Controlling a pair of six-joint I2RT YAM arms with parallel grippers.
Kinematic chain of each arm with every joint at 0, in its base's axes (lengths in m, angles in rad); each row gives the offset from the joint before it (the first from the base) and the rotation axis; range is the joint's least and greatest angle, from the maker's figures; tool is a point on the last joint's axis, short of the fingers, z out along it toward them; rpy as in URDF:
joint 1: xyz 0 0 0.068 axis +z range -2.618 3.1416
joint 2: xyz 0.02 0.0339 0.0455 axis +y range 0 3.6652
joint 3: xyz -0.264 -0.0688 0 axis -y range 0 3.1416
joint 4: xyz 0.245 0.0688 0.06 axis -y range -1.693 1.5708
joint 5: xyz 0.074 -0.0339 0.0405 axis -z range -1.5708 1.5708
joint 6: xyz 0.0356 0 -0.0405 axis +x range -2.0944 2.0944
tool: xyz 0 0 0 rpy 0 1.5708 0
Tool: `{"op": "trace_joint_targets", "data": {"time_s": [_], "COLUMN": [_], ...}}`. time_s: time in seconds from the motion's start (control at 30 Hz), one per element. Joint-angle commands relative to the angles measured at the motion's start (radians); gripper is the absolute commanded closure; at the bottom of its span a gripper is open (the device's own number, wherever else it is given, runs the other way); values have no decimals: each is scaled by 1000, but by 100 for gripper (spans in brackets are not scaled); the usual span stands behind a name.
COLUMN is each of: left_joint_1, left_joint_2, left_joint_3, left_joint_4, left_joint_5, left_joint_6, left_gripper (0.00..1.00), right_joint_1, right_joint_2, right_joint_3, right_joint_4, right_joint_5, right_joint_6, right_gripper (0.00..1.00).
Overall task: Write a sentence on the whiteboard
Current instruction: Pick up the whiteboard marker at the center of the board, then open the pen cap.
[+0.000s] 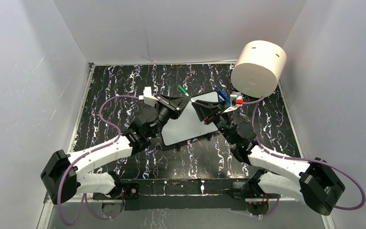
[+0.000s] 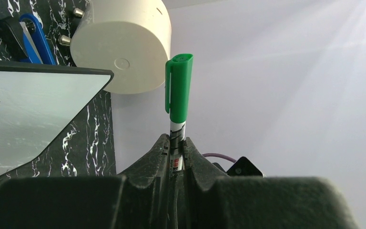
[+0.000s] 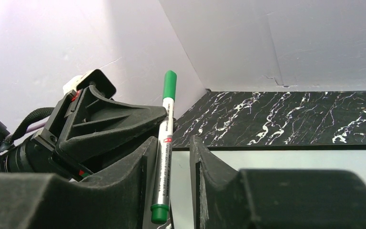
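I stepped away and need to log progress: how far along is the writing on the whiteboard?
Done: the green marker is clamped in the left gripper. In hand: the right gripper straddles its barrel with a gap, cap on. Left: uncapping and all the writing; the whiteboard shows no lettering where visible.
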Motion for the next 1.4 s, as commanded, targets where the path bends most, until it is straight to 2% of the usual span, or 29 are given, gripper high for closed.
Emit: {"op": "trace_joint_targets", "data": {"time_s": [0.0,0.27,0.4,0.5,0.63,0.73,0.97,1.13,1.27,1.37], "left_joint_1": [-11,-12,-11,-11,-10,-10,-10,-10,-9,-10], "left_joint_2": [3,10,-4,-29,-79,-133,-284,-338,-373,-405], "left_joint_3": [-2,7,5,3,-3,10,43,116,160,179], "left_joint_4": [40,44,38,11,-40,-139,-399,-636,-757,-824], "left_joint_5": [-8,11,5,-11,-12,-10,-14,8,121,179], "left_joint_6": [-11,-10,24,56,176,307,645,851,1006,1104], "left_gripper": [100,100,100,99,79,64,37,27,24,18], "right_joint_1": [2,3,3,2,3,2,1,1,1,2], "right_joint_2": [9,11,-7,-26,-64,-105,-206,-247,-287,-323], "right_joint_3": [9,16,15,25,25,29,60,139,187,205], "right_joint_4": [79,68,43,-2,-68,-143,-391,-608,-757,-826], "right_joint_5": [0,-31,-38,-47,-82,-112,-134,-213,-269,-309], "right_joint_6": [-6,-17,-24,-31,-35,-43,-70,-129,-177,-210], "right_gripper": [63,79,99,100,100,100,100,100,100,100]}}
